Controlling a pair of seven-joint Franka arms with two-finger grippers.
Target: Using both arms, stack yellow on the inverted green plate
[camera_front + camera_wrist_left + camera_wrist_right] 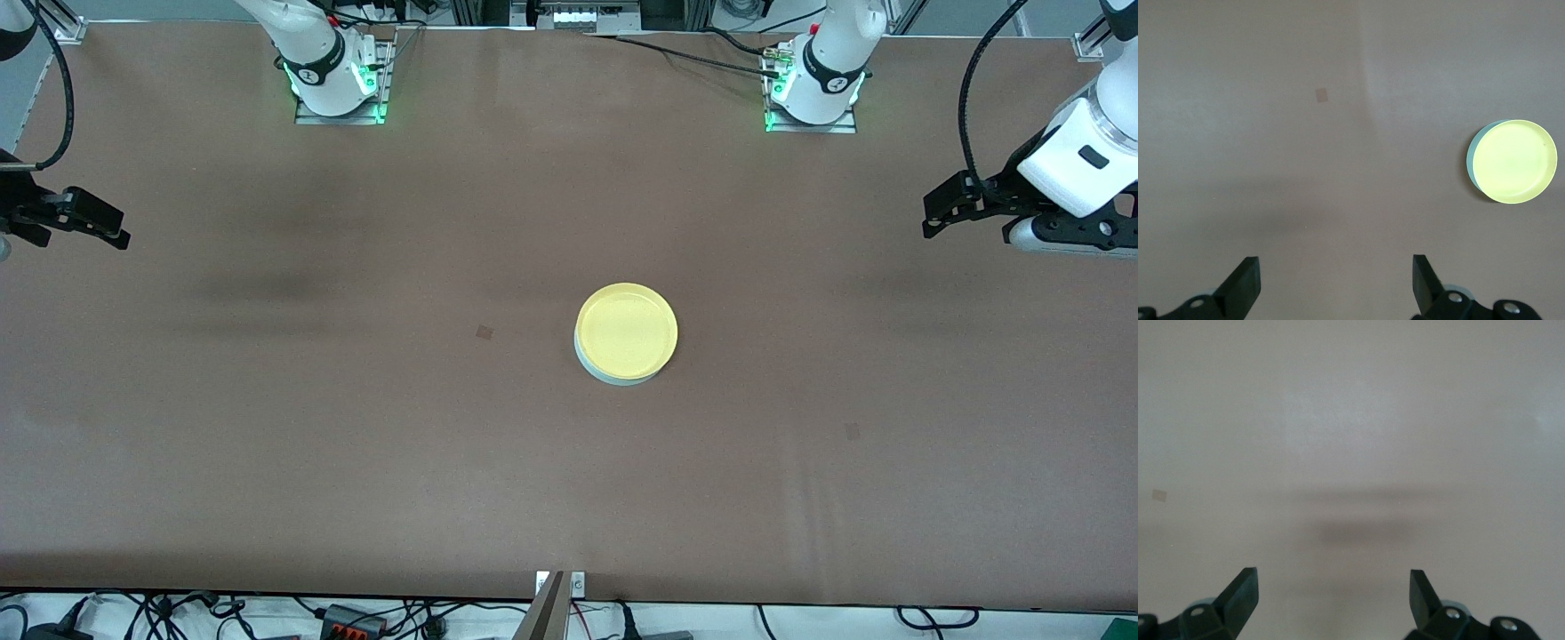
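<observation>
So the yellow plate [627,329] sits right on top of the green plate [613,374], about mid-table, roughly between the two arms' ends. From the front camera you only get a thin pale sliver of green poking out under the yellow rim on the side nearer that camera, so whether the green one is flipped over I honestly can't tell.

The left wrist view gives a slightly different peek: the yellow plate [1515,161] shows as a full disc with a crescent of the green plate [1471,159] along one edge, plus a little darker patch [1321,95] on the brown table [1271,167]. The right wrist view doesn't catch the plates at all, just bare table [1351,420], a soft shadow and a small pale patch [1159,495].

Left gripper [1335,283] hangs over the left arm's end of the table, fingers spread wide, nothing in them. Right gripper [1333,599] hangs over the right arm's end, same deal: fingers apart, empty. Both are well away from the stack. The front view shows them only at its edges, left gripper [933,212] and right gripper [111,227], and that view alone shows the two bases.
</observation>
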